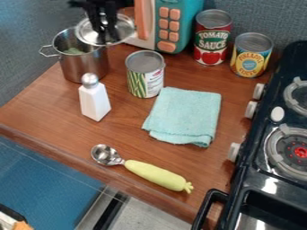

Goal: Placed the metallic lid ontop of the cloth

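"Where was the lid (124,29)?"

"At the far left, up by the pot (85,67). It sat tilted over the right part of the pot's rim and reached out past it; I couldn't tell whether the two touched."

"And the gripper (108,36)?"

"Right above the lid, coming down from the far edge, with its fingers clamped on the middle of it."

"So the lid wasn't on the cloth (185,114)?"

"No, the two were well apart. The cloth was pale teal, folded, and lay flat on the table (51,112), right of the middle."

"What stood around the pot?"

"The pot was steel, upright, with a wire handle on its left and something pale green inside. Just nearer stood a white shaker (94,102) with a metal top. To the right was an upright can (145,74) with green beans on its label, close to the far left corner of the cloth."

"Anything farther back?"

"A teal toy microwave (163,5) with orange buttons, and right of it a red can (212,40) and a yellow can (251,56), both upright, side by side."

"And on the near side?"

"A metal scoop (156,174) lay there, its bowl to the left and its yellow-green handle slanting right and nearer. Along the right ran a black stove (258,164) with pale knobs (234,152) facing the table."
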Robot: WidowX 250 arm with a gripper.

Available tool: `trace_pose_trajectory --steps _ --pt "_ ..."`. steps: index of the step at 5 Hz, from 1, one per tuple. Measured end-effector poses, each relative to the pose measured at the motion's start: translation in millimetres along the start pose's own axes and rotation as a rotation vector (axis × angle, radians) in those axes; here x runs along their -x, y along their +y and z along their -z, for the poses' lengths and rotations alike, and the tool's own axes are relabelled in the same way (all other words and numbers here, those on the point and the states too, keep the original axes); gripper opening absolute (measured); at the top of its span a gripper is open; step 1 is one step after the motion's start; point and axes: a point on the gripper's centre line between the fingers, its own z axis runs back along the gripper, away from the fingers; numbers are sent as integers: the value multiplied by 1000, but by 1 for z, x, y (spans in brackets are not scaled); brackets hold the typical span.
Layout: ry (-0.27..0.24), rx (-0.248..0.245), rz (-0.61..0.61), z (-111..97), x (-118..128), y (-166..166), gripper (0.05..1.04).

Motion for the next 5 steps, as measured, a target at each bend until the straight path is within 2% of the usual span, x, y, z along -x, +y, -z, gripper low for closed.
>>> trace_pose_trajectory --steps 2,4,5 --pt "39 8 93 9 16 -39 281" --pt "26 33 199 3 34 -80 281" --pt "33 30 262 9 46 -99 281"
